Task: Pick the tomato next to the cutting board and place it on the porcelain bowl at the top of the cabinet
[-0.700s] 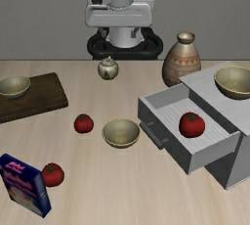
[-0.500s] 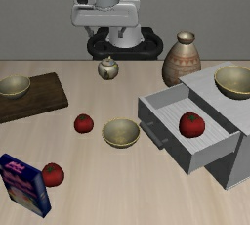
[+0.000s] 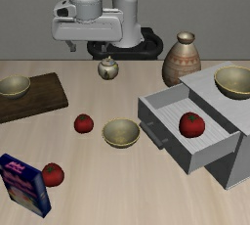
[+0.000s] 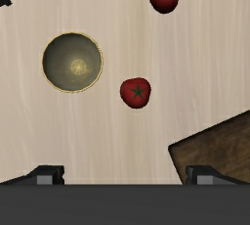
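The two-finger gripper [image 4: 125, 175] is being held high above the pale wooden table [image 3: 98, 180], facing straight down. Its fingers are being kept spread wide with nothing between them, presumably so that a descent onto the fruit can be made. The white arm [image 3: 93, 4] is being held above the table's far edge.

The task's small round red tomato [image 3: 84, 123] is lying on the table just beside the dark wooden cutting board [image 3: 39, 100], apart from it and untouched. In the wrist view this tomato [image 4: 137, 92] is being seen near the board's corner [image 4: 220, 151], ahead of the fingertips, so a move forward and downward is judged to be called for. The goal, a tan porcelain bowl [image 3: 234, 82], is being kept on top of the grey cabinet [image 3: 220, 156], empty and ready to receive it.

Three tomatoes are being counted: the one by the board, a second [image 3: 52, 175] beside the blue box [image 3: 24, 182], and a third [image 3: 191, 124] in the cabinet's one open drawer [image 3: 171, 141]. Three bowls are being counted too: the one on the cabinet, one [image 3: 14, 86] on the board, and one [image 3: 121, 132] on the bare table. One brown ribbed vase [image 3: 183, 60] and one small lidded pot [image 3: 108, 68] are standing at the far side.
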